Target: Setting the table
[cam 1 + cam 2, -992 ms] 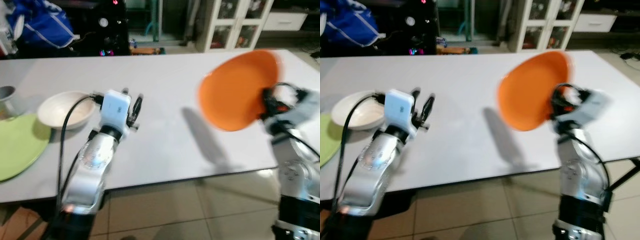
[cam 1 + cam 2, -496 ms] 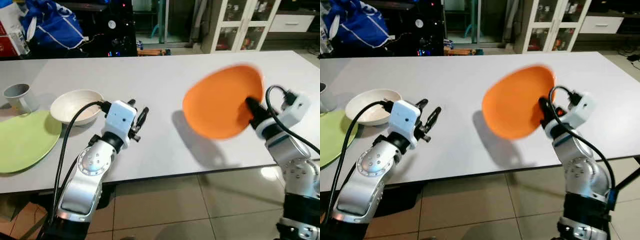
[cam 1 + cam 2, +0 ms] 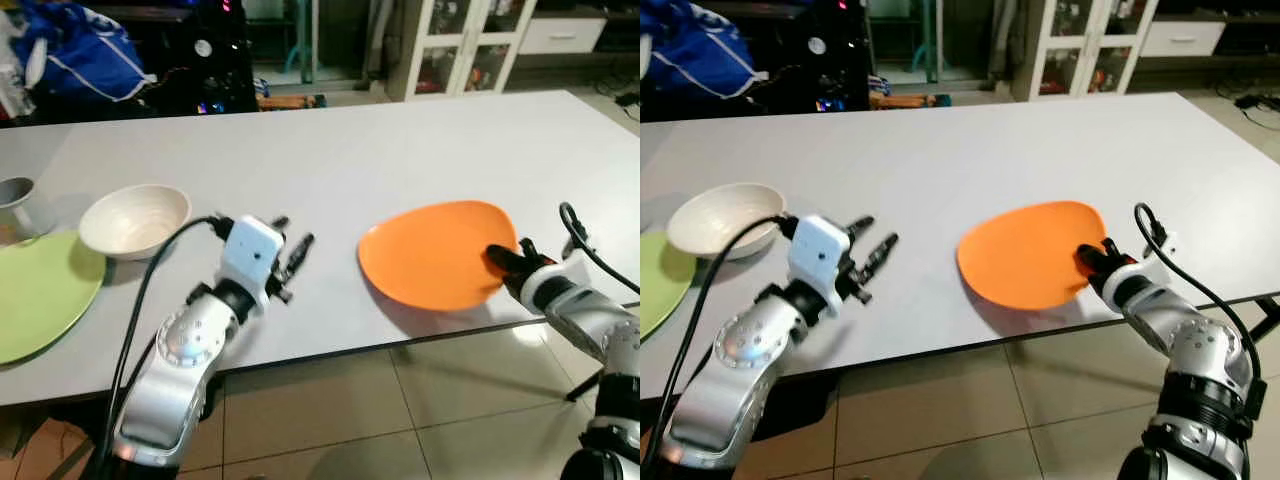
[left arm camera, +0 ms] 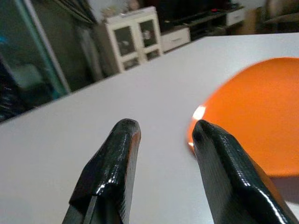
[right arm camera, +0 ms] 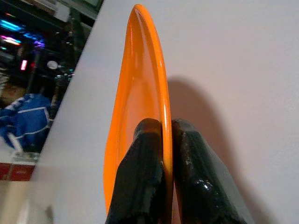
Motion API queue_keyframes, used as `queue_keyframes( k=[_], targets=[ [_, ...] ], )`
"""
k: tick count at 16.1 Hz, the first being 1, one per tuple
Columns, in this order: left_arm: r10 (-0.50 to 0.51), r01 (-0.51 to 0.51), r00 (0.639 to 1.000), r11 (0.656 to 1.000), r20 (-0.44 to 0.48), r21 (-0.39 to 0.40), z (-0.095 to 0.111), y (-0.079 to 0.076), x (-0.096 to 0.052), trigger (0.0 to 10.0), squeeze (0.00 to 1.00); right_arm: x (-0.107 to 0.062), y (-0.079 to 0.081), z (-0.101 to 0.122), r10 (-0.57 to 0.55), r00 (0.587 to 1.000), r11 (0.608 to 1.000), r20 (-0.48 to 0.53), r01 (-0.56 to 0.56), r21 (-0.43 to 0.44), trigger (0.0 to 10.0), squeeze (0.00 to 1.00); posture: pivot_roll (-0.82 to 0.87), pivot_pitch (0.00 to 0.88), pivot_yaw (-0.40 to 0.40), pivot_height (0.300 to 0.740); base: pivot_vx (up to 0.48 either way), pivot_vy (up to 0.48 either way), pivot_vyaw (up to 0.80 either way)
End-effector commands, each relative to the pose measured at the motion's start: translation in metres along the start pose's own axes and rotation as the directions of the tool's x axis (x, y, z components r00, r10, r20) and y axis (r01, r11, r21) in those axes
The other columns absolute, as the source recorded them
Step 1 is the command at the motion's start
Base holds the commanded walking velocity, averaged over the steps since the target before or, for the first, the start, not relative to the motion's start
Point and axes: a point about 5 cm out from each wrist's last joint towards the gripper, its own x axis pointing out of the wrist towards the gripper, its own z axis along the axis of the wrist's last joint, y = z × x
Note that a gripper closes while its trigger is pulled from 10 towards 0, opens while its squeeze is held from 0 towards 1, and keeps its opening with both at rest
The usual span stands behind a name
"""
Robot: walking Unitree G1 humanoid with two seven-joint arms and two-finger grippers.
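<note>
Orange plate (image 3: 437,254) is held tilted near the front edge of the white table (image 3: 380,150), its rim pinched between the closed fingers of the right gripper (image 3: 503,262), while the left gripper (image 3: 290,258) hovers parted and empty near a cream bowl (image 3: 134,219).

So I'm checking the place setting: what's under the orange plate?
The white table and the plate's shadow. The orange plate hides the spot beneath it; the right claw pinches its rim.
</note>
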Motion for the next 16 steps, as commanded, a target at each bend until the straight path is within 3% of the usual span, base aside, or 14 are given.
queue_keyframes(
  k=[1,3,6,10,15,16],
  targets=[
    [-0.052,0.051,0.999,0.998,-0.009,-0.019,0.001,-0.005,-0.002,10.0,0.00,0.003,0.018,0.007,0.092,0.996,0.995,0.019,-0.092,0.030,10.0,0.00,-0.05,0.037,0.003,0.740,0.000,0.000,0.00],
    [-0.132,0.127,0.990,0.989,-0.059,-0.080,-0.006,-0.014,-0.011,10.0,0.00,0.013,0.028,-0.002,0.115,0.993,0.993,-0.030,-0.114,0.021,10.0,0.00,-0.04,0.045,0.000,0.740,0.000,0.000,0.00],
    [-0.126,0.118,0.989,0.989,-0.080,-0.094,-0.007,-0.013,-0.014,10.0,0.00,0.020,0.038,-0.015,0.134,0.987,0.990,-0.088,-0.137,-0.028,10.0,0.00,-0.03,0.052,-0.009,0.740,0.000,0.000,0.00],
    [-0.114,0.105,0.989,0.990,-0.098,-0.092,-0.005,-0.010,-0.016,10.0,0.00,0.022,0.039,-0.021,0.113,0.985,0.986,-0.130,-0.127,-0.105,10.0,0.00,-0.03,0.051,-0.014,0.740,0.000,0.000,0.00],
    [-0.118,0.108,0.987,0.990,-0.110,-0.092,-0.006,-0.010,-0.016,10.0,0.00,0.022,0.037,-0.023,0.091,0.983,0.983,-0.162,-0.114,-0.142,10.0,0.00,-0.03,0.046,-0.012,0.740,0.000,0.000,0.00],
    [-0.111,0.101,0.987,0.991,-0.113,-0.087,-0.005,-0.009,-0.016,10.0,0.00,0.023,0.036,-0.025,0.088,0.981,0.983,-0.174,-0.114,-0.144,10.0,0.12,-0.03,0.045,-0.012,0.740,0.000,0.000,0.00]
  ],
)
